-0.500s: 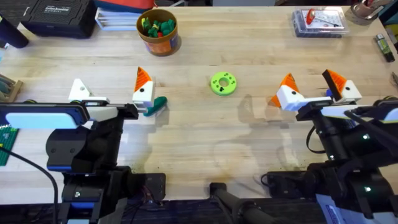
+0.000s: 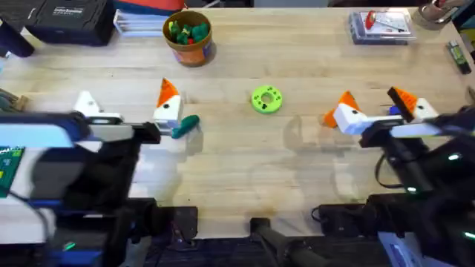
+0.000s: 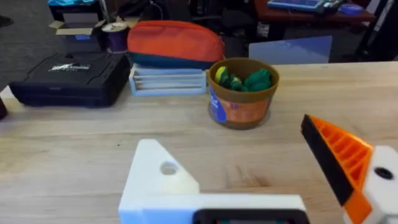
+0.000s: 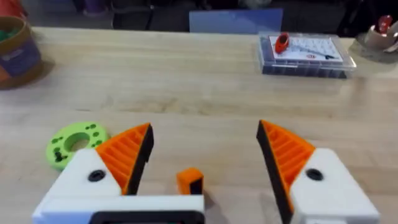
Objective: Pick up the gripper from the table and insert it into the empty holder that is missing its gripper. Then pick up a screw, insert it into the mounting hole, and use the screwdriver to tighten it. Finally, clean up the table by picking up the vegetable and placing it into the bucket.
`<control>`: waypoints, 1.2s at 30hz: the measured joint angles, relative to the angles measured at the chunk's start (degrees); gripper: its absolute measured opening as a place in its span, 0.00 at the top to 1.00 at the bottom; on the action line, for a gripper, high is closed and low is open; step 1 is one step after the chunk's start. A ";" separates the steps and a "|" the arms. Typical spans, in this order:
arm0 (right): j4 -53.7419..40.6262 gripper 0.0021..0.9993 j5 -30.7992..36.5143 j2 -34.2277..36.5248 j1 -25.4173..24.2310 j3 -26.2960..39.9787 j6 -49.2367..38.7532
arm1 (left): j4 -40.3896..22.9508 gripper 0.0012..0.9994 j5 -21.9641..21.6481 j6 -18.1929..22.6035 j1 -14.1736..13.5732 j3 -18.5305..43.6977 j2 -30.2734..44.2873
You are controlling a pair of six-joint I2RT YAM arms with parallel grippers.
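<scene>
Teal vegetable [image 2: 185,125] half behind left gripper [image 2: 126,107]

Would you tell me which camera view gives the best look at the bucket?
The left wrist view: the bucket sits near and side-on, its green and yellow toy pieces clear. The overhead view shows it small, from above, at the table's far edge. The right wrist view catches only its edge.

The overhead camera looks down and forward across the pale wooden bench [image 2: 237,159] from above the arms' bases. Each wrist camera sits low near the benchtop, facing its far edge. Overhead and left wrist views share the round orange-brown cup of toy pieces [image 2: 189,35] [image 3: 242,92]; overhead and right wrist share the lime-green perforated disc [image 2: 266,99] [image 4: 76,143].
</scene>
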 joint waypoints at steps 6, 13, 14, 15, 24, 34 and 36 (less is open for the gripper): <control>-19.58 0.01 0.02 11.41 0.00 20.27 0.00 | -16.20 0.01 4.76 0.01 0.00 19.94 12.52; -26.26 0.01 0.02 24.99 0.00 33.78 -0.02 | -28.97 0.01 14.69 0.00 0.00 32.41 32.60; -26.32 0.01 0.02 25.82 0.00 33.97 -0.01 | -29.59 0.01 15.75 -0.02 0.00 32.65 34.73; -26.50 0.01 0.02 26.52 0.00 33.99 -0.01 | -30.31 0.01 16.89 -0.07 0.00 32.68 36.58; -27.05 0.01 0.02 27.76 0.00 33.99 0.00 | -30.45 0.85 23.37 0.67 0.00 32.68 46.75; -27.40 0.01 0.02 27.76 0.00 33.99 -0.02 | -5.47 0.01 37.71 1.54 -2.44 32.79 41.77; -27.40 0.01 0.02 27.76 0.00 33.99 -0.02 | -3.12 0.01 39.51 1.52 -2.47 32.84 41.52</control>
